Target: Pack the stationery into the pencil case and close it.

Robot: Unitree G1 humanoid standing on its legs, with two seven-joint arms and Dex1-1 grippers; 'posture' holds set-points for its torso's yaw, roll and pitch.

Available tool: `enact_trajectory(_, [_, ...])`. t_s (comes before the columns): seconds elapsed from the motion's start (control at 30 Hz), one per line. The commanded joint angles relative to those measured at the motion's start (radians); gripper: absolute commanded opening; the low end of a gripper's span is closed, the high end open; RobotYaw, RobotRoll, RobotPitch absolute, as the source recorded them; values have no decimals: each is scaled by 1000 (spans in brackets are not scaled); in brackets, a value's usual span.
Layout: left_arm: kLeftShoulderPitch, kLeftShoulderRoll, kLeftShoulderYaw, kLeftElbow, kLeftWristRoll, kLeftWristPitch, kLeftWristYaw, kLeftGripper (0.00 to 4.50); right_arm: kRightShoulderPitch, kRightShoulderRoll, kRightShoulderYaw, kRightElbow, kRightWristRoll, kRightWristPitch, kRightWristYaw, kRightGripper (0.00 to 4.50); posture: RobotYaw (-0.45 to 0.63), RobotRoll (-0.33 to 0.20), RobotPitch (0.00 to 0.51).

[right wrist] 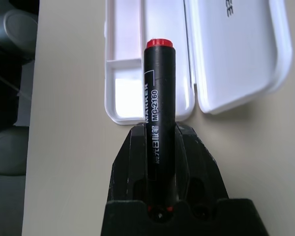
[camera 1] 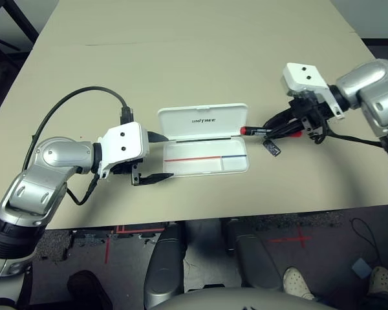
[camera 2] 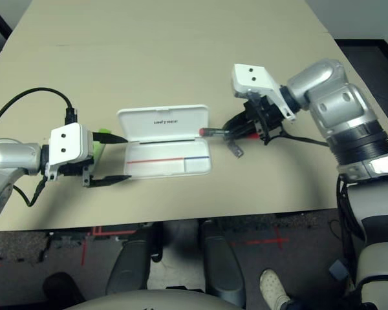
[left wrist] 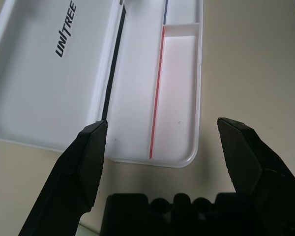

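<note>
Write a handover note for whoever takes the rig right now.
Left gripper: open, empty, at the left end of the pencil case.
Right gripper: shut on the black marker, one red end pointing at the case's right end.
Still on the table: green highlighter, partly hidden by the left gripper; small dark piece beside the right gripper.
Done: case open, marker gripped. Nothing packed yet.
Left: put in the marker, highlighter and small piece, then close the lid.
</note>
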Motion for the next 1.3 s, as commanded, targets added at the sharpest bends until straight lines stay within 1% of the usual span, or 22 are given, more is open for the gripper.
enact_trajectory(0.03, [16,13,-4,-28,2,5,2,4500,-15,53,14,-11,-18,18,-19,522,93,0,225])
enact_trajectory(0.27, [26,11,-5,-43,4,14,15,4500,-10,163,36,-48,-53,49,-92,522,109,0,223])
enact_trajectory(0.5, [37,9,-5,-58,7,24,32,4500,-36,253,49,-11,-80,29,-139,522,126,0,221])
enact_trajectory(0.73, [43,9,-3,-68,6,29,48,4500,-19,295,82,16,-126,-44,-149,522,144,0,214])
enact_trajectory(1.0, [55,12,2,-77,4,31,60,4500,-7,318,81,47,-163,-128,-165,522,150,0,209])
enact_trajectory(1.07, [54,12,2,-75,5,30,60,4500,-7,326,75,55,-167,-143,-177,1250,149,0,208])
enact_trajectory(1.1, [53,12,1,-74,6,29,60,4500,-6,330,72,56,-165,-146,-180,1502,149,0,208])
enact_trajectory(1.17, [52,12,1,-72,6,27,59,4500,-4,336,64,55,-159,-150,-186,2174,146,0,206])
enact_trajectory(1.2, [52,13,1,-71,6,27,58,4500,-1,337,58,47,-151,-152,-186,2651,145,0,206])
enact_trajectory(1.27, [51,13,1,-69,7,26,57,4500,3,336,45,31,-135,-148,-182,3324,143,0,204])
enact_trajectory(1.3, [51,14,1,-68,7,26,57,4500,5,333,39,21,-127,-142,-177,3734,143,0,204])
